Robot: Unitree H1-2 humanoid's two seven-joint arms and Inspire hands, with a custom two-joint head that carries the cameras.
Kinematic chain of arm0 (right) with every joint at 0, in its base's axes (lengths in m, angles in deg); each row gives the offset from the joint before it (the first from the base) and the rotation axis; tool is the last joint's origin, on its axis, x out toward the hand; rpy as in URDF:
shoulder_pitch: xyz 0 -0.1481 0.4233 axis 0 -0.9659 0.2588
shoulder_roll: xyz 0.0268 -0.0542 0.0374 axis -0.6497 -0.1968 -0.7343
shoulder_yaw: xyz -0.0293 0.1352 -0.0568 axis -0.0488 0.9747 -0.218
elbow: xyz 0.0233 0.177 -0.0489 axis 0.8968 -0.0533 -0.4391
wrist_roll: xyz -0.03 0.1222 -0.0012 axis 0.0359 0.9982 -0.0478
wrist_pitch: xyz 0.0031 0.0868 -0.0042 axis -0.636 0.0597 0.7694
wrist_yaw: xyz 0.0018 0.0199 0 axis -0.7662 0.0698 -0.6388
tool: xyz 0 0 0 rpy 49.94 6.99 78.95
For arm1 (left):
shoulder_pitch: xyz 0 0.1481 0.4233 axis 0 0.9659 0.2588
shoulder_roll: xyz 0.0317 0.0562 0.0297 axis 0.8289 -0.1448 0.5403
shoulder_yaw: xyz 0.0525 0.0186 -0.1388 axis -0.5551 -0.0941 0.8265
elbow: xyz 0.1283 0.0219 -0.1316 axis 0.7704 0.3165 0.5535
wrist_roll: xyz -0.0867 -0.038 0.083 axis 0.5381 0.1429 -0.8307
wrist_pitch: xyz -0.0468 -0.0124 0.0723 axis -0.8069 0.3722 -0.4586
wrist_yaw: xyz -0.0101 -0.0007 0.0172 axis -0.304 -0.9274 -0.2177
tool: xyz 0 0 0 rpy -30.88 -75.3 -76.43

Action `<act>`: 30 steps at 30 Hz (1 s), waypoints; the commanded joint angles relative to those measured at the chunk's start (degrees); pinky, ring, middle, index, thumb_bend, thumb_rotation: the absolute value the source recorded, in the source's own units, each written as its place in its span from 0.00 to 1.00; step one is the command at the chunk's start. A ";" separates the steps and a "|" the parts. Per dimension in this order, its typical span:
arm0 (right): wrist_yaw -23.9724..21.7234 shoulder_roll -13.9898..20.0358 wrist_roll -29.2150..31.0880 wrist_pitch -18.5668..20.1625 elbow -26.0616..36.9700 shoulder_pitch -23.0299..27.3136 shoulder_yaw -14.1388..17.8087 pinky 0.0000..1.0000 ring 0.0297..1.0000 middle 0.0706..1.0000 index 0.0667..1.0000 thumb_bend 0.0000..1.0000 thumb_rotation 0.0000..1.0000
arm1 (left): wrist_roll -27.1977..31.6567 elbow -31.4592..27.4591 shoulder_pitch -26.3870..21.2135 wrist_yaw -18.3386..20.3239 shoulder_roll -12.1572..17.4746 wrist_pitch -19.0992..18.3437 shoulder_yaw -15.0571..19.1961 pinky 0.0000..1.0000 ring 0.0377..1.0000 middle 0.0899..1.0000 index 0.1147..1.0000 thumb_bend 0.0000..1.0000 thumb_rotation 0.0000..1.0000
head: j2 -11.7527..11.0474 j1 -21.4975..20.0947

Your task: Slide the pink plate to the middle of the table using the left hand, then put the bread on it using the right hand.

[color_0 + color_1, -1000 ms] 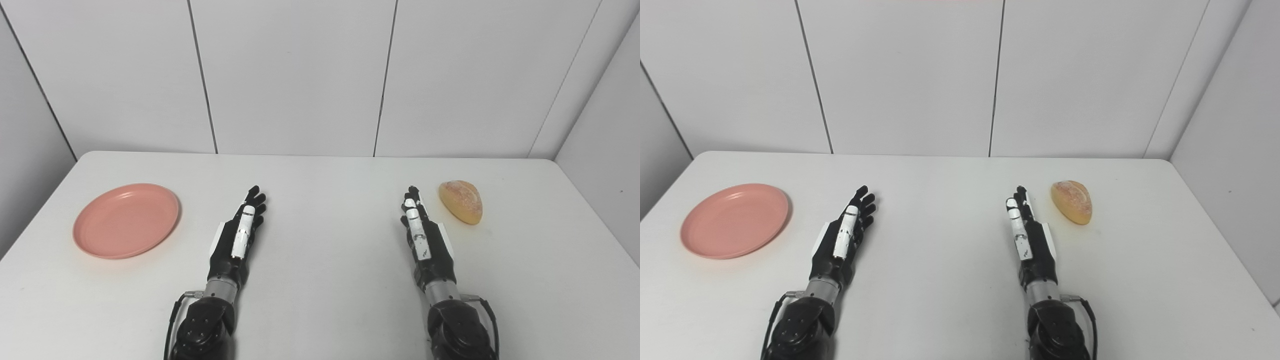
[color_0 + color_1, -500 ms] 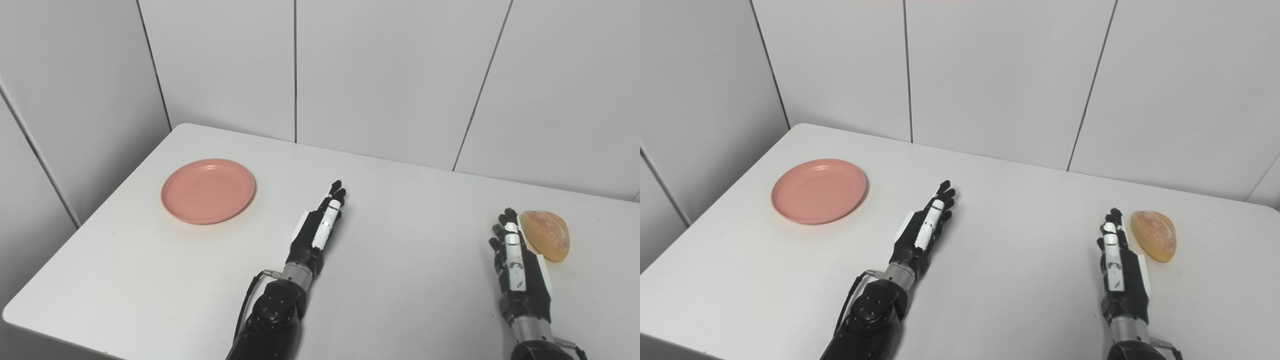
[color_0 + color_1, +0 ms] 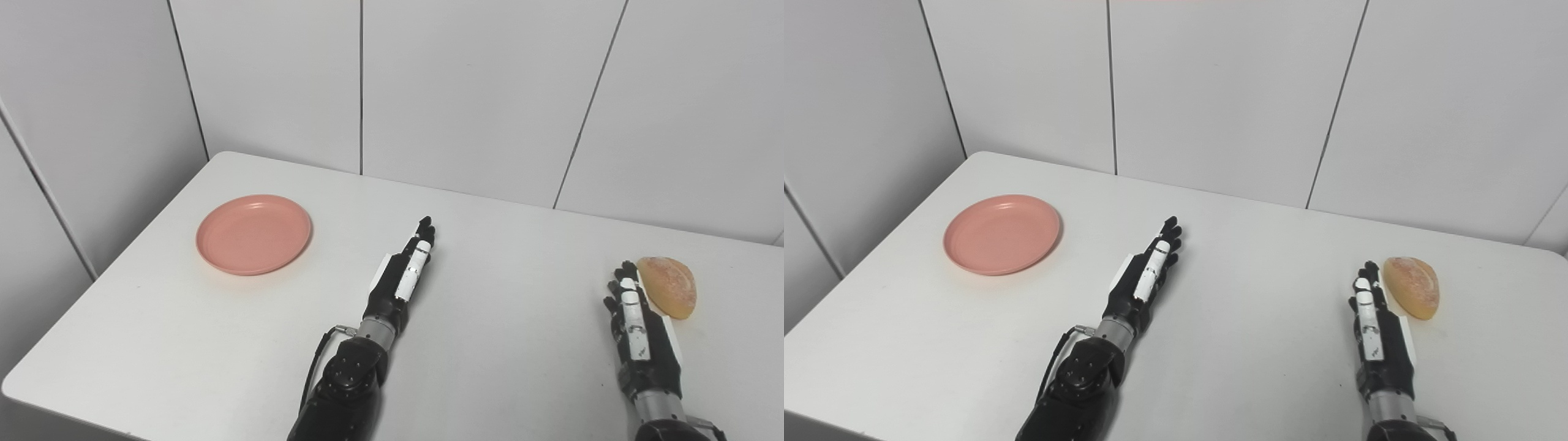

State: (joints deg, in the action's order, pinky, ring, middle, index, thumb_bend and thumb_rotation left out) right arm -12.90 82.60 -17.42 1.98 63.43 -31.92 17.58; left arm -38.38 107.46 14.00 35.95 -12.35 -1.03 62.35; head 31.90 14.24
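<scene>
While nothing is moved yet — I'm at the very start.
Pink plate point(image 3: 253, 233) untouched far left, bread point(image 3: 667, 286) unlifted; left hand point(image 3: 404, 282) and right hand point(image 3: 637, 331) flat, holding nothing.

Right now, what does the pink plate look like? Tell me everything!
The pink plate is round and shallow, salmon pink, with a low raised rim and a smooth matte surface that looks like plastic. It is empty and lies flat, right way up, on the white table near its far left corner. Nothing touches it but the table.

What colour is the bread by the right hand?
Golden brown bread, pale speckled top; clearest in the left eye view.
</scene>
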 commanded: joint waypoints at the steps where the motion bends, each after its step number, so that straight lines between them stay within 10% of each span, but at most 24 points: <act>1: -0.53 0.01 0.24 -2.79 0.61 1.60 0.09 1.00 1.00 1.00 0.99 0.65 0.93 | -0.03 -1.42 -2.16 -1.03 -0.15 1.22 0.71 1.00 0.99 0.97 0.94 0.52 1.00 | -0.14 0.02; 14: -1.09 0.05 0.61 -4.11 -1.05 2.12 0.39 1.00 1.00 1.00 0.99 0.64 0.92 | 4.59 -4.62 -6.06 -0.76 2.88 -1.07 5.70 0.99 0.97 0.96 0.95 0.52 1.00 | -0.85 0.73; 30: -1.61 0.04 0.78 -6.20 -4.14 3.17 0.84 1.00 1.00 1.00 0.99 0.64 0.92 | 0.72 -2.26 -9.76 -8.57 8.12 8.32 12.05 0.95 0.93 0.91 0.90 0.54 1.00 | -2.23 1.22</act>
State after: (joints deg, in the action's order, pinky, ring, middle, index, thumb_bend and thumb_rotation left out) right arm -13.94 82.62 -17.36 -1.27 59.58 -29.48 18.18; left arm -36.51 107.13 7.24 28.62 -5.04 4.60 74.20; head 29.62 15.47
